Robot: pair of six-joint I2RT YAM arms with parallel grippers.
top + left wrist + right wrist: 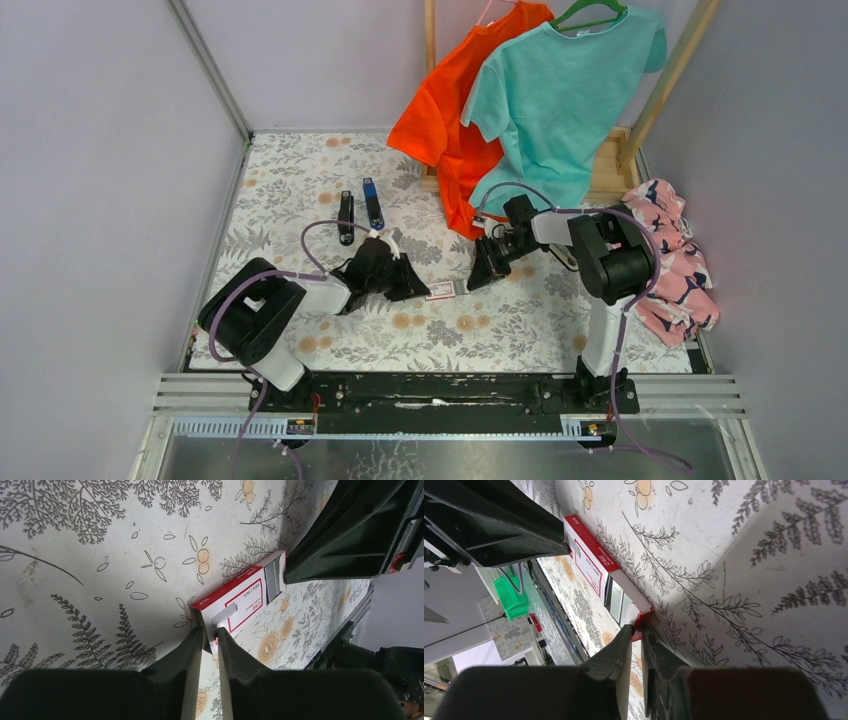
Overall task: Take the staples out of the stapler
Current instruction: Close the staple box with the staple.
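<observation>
Pinching opposite ends of red-and-white box (243,596): left end effector (210,637), right end effector (637,630).

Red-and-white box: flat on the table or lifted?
Flat: the box lies label up on the table, left gripper and right gripper pinching opposite ends.

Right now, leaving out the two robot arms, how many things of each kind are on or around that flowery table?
Shirts on hangers: 2, the orange shirt and the teal shirt
Black stapler: 1
Blue-and-black bar: 1
Red-and-white box: 1
Pink patterned cloth pile: 1
Total: 6
</observation>
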